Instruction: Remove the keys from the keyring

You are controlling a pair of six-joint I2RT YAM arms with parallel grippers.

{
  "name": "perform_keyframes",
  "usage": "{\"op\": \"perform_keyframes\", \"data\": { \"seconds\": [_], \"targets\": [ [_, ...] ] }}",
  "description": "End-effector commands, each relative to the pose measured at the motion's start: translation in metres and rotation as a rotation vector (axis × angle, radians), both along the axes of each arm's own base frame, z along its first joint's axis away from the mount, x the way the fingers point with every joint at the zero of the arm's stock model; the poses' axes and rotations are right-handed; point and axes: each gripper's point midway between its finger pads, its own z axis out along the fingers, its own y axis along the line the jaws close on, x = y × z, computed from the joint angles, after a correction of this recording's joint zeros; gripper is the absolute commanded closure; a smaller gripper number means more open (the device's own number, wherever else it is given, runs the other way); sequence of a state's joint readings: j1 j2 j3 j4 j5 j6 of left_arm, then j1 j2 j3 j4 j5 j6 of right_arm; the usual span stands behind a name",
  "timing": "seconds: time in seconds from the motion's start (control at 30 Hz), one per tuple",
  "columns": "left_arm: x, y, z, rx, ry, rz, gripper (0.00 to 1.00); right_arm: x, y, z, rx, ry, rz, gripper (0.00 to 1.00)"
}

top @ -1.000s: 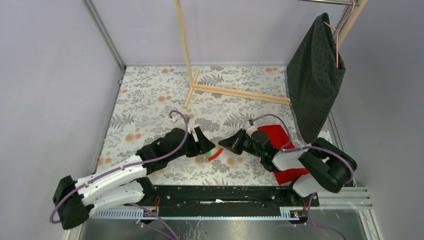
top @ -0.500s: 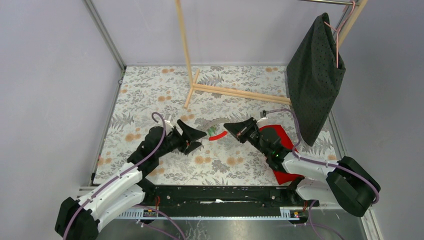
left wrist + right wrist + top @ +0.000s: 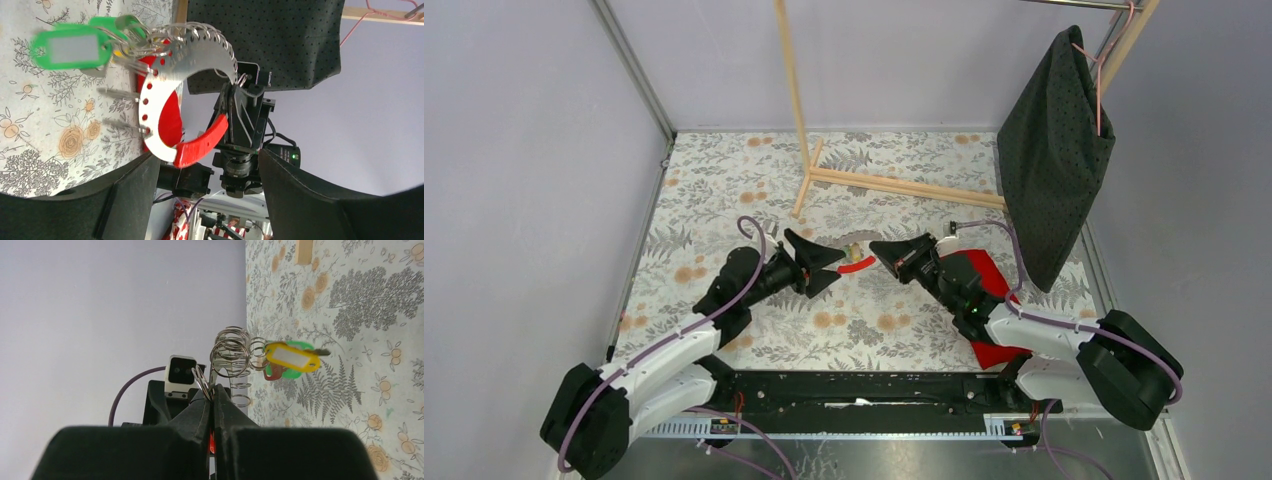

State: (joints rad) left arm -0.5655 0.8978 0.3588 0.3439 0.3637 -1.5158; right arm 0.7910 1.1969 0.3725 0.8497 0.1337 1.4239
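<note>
Mid-frame from above, the right gripper (image 3: 877, 249) pinches the keyring (image 3: 856, 265) tight; the left gripper (image 3: 834, 268) gapes wide beside it, gripping nothing. From the left wrist, the keys (image 3: 116, 93) are blurred blades below a green tag (image 3: 70, 47).

silver and red keyring (image 3: 197, 55), floral table (image 3: 50, 130)

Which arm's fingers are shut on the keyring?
The right gripper: its fingers pinch the keyring by its edge, while on the left gripper they stand wide apart.
</note>
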Motion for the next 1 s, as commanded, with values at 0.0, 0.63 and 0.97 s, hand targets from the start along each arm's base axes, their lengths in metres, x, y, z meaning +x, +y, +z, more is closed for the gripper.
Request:
{"op": "perform_keyframes", "data": {
  "seconds": [0.0, 0.63, 0.97],
  "targets": [
    [0.007, -0.004, 0.019, -0.080, -0.049, 0.002, 0.26, 0.002, 0.005, 0.043, 0.139, -0.060, -0.038, 1.00],
    [0.009, -0.016, 0.043, 0.068, -0.159, -0.115, 1.00, -0.043, 0.012, 0.008, -0.012, -0.056, 0.106, 0.73],
    [-0.048, -0.007, 0.032, 0.218, -0.252, -0.506, 1.00, -0.117, -0.044, -0.033, -0.337, -0.211, 0.307, 0.00]
  ]
}}
